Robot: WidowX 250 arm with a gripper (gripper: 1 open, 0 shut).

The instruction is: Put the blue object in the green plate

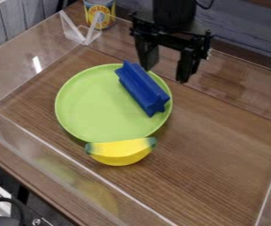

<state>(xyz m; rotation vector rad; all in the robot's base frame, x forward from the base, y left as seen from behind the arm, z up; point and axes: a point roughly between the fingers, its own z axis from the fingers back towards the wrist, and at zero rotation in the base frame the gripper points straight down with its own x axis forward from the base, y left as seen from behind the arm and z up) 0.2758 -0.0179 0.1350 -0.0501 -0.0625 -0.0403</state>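
One blue object (142,87), already lying on the green plate (90,110).
It looks rigid, light and ridged; its long flanks would suit a pinch. The end effector (169,64) hangs above, spread wide, holding nothing.

- The plate (85,110) sat on the wooden tabletop (208,132), left of centre.
- The ridged block (142,88) lay in the plate's right half, one end over the rim.
- The rounded object (121,152) touched the plate's near rim.
- The gripper (165,64) hung behind the block.
- A can (97,13) stood far behind.
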